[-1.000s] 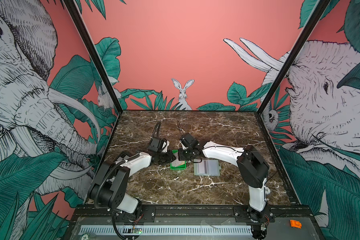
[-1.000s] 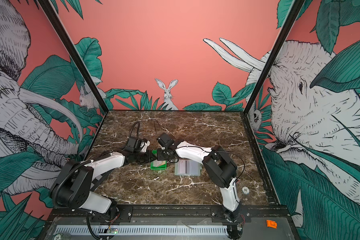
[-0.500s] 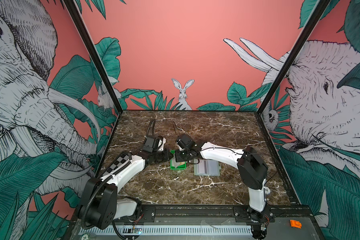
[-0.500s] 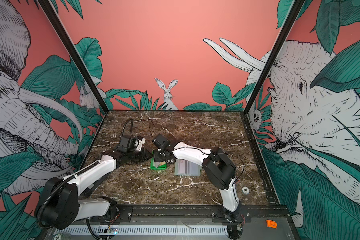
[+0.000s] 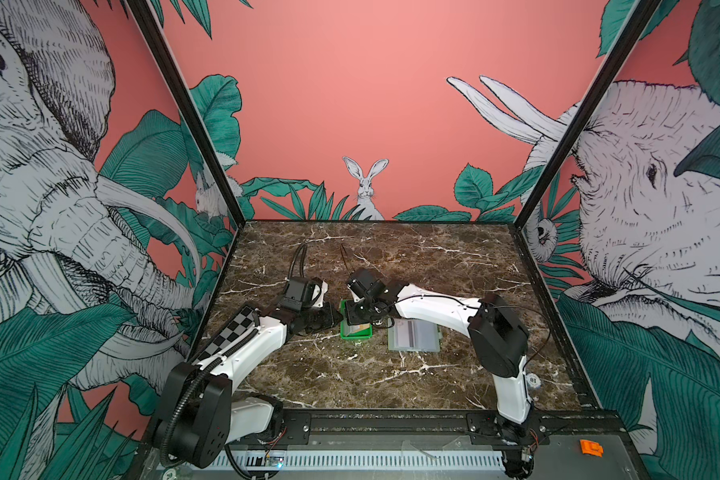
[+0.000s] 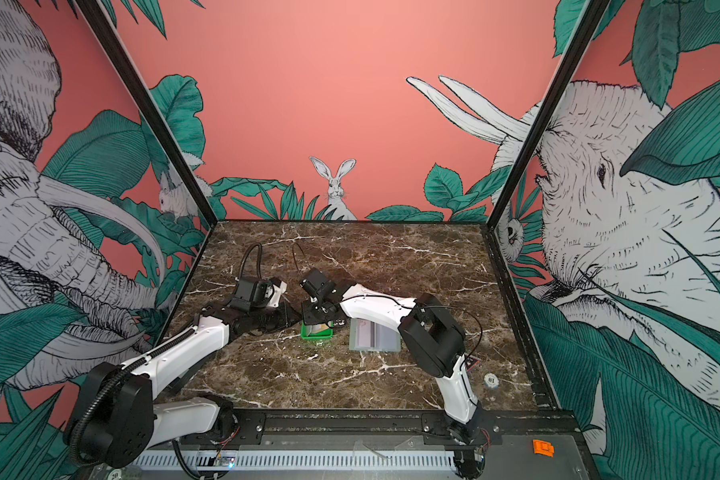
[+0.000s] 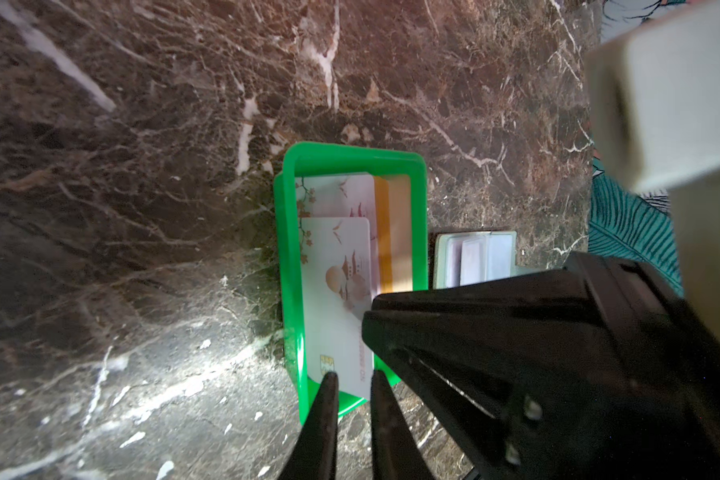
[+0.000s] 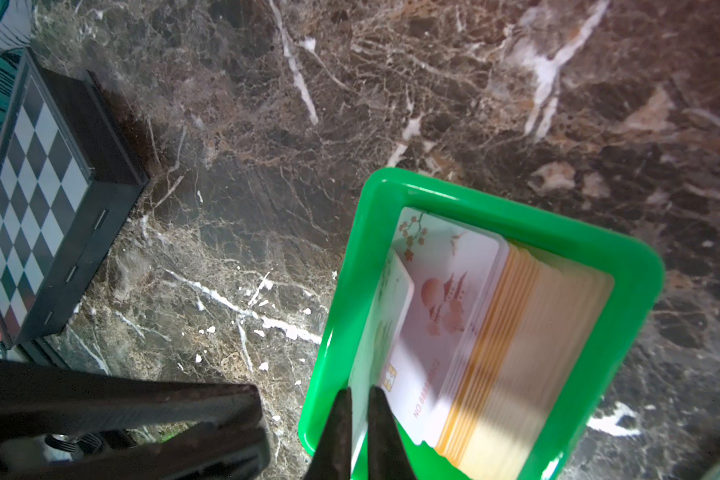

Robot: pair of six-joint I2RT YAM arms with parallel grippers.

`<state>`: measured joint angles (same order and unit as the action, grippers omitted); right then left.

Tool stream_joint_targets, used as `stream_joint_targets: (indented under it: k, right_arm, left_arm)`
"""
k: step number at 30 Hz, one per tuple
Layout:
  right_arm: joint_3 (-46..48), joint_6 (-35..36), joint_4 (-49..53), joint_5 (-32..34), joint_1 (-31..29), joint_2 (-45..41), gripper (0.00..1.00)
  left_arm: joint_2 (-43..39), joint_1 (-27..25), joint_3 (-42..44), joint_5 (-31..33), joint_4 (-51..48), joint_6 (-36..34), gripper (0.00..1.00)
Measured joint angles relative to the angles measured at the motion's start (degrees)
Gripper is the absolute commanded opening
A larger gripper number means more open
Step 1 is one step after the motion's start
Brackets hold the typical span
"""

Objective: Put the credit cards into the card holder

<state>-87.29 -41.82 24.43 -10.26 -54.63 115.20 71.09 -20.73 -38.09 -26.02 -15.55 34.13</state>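
Credit cards (image 8: 495, 340): a leaning stack, orange edges fanned, inside the green tray (image 7: 350, 154), one tilted up.

Beneath all, the marble table (image 5: 391, 257), tray near its middle in both top views. Over it, the right arm (image 5: 433, 305) slanting in from the right, forearm above the far edge of the card holder (image 5: 414, 338); the left arm (image 5: 250, 345) low from the left, ending at the tray's left side.

Holder itself: open, flat, clear sleeves up, just beside the tray on its right, bare marble between.

Then the front card (image 7: 335, 291): tilted up off the stack, long axis along the tray's, pointing away from the robot's base.

Smallest, the grips. The right gripper (image 8: 360, 397): opening a sliver around the front card, white edge between the jaws. The left gripper (image 7: 353, 376): at the chip end, jaws barely parted, card face visible through the gap, nothing pinched.

Likely hinge of the coming move: holder off to the right of the front card, on the right arm's own side, so nearer that arm; a short sideways carry over the tray wall, then a short end aimed at a sleeve mouth. Direction of those mouths: too small to tell.
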Motion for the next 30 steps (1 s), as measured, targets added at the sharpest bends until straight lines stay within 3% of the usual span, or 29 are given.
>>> stream_joint_targets:
  k: [18, 30]
  right_arm:
    - [-0.59, -0.85, -2.10, -1.20, -0.46, 1.33, 0.16]
    - [-0.85, -1.36, 0.11, -0.68, -0.48, 2.43, 0.23]
  left_arm:
    - [-1.05, 0.33, 1.70, -0.81, 0.04, 0.35, 0.18]
    - [-1.90, 0.66, 1.95, -1.05, 0.02, 0.35, 0.18]
